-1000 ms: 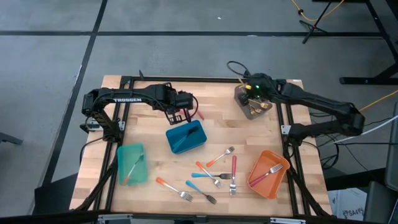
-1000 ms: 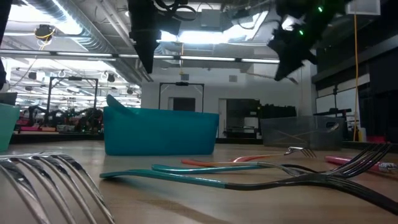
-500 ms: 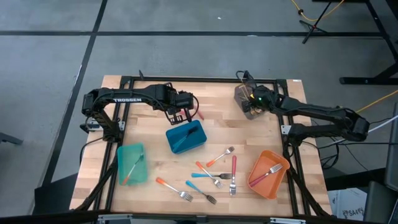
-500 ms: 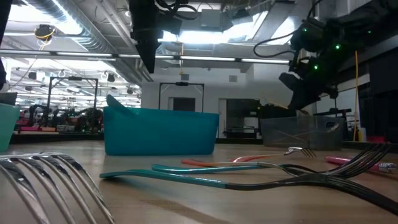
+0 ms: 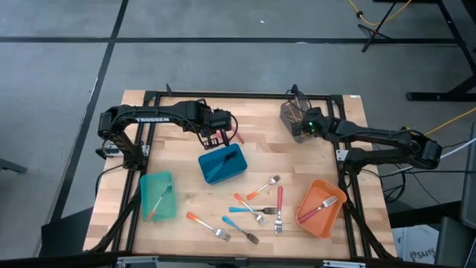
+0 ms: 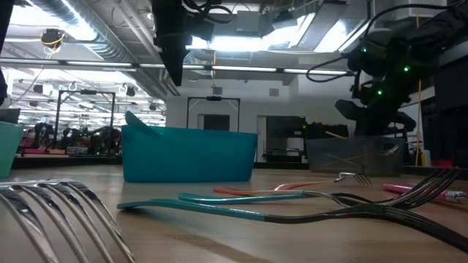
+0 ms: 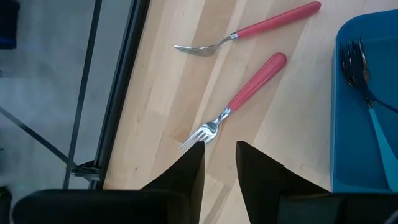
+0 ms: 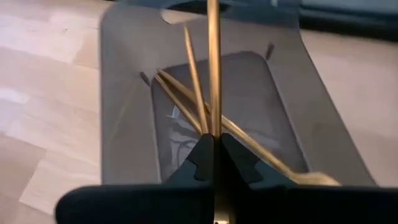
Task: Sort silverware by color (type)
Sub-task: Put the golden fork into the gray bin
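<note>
Right wrist view shows what the high view hides: the right gripper (image 8: pixel 214 163) is clamped on a thin gold utensil (image 8: pixel 213 68) over the grey rectangular bin (image 8: pixel 124 93), at two o'clock on the wooden table (image 5: pixel 260 119). Left wrist view shows the left gripper (image 7: pixel 219 163), fingers parted and empty, above two red-handled metal forks (image 7: pixel 245 96).

The left end effector (image 7: pixel 219 163), its two dark fingers slightly apart, hovers over a red-handled metal fork (image 7: pixel 239 99) on the light wooden table (image 7: pixel 168 81), with another red-handled fork (image 7: pixel 255 30) nearby and a blue plastic bin (image 7: pixel 348 124) holding dark utensils just beside them.
</note>
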You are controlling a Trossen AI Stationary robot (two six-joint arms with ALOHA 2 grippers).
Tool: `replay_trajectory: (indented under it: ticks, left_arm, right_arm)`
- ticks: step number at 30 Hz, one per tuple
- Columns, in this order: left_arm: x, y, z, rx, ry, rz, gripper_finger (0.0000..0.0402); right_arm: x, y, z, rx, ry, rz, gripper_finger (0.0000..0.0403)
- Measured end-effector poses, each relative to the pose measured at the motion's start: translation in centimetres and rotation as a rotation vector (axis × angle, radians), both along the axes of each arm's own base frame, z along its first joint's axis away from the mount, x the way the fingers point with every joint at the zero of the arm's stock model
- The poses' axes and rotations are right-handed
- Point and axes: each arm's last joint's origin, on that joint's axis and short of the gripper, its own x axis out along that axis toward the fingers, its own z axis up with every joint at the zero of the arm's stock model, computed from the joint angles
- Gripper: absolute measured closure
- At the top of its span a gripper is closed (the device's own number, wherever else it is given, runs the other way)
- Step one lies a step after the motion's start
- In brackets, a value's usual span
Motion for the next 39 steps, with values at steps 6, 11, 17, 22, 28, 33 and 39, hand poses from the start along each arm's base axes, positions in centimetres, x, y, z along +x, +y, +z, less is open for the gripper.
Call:
replay_trajectory:
  ticks: [6,11,17,22,28,33,39]
  left_arm:
    - [0.1,0.0,0.0,0.002,-0.009,-0.001,0.0317]
    - [0.2,0.0,0.0,0.005,-0.008,-0.016,0.0317]
    - [0.3,0.0,0.1,0.007,-0.021,-0.016,0.0317]
    - [0.3,0.0,0.1,0.007,-0.024,-0.017,0.0317]
    - [0.3,0.0,0.1,0.007,-0.024,-0.017,0.0317]
    - [0.3,0.0,0.1,0.007,-0.024,-0.017,0.0317]
    - [0.3,0.0,0.1,0.008,-0.025,-0.017,0.0317]
  right_arm:
    - [-0.3,0.1,-0.5,0.025,-0.019,-0.044,0.0401]
    - [-0.3,0.1,-0.5,0.038,-0.044,-0.074,0.0401]
    - [-0.3,0.2,-0.6,0.062,-0.085,-0.124,0.0401]
    - [-0.1,0.1,-1.0,0.081,-0.069,-0.129,0.0401]
    - [0.1,0.0,-1.9,0.106,-0.022,-0.131,0.0401]
    - [0.2,-0.1,-2.2,0.115,-0.008,-0.130,0.0401]
    - [0.2,-0.1,-2.2,0.116,-0.008,-0.130,0.0401]
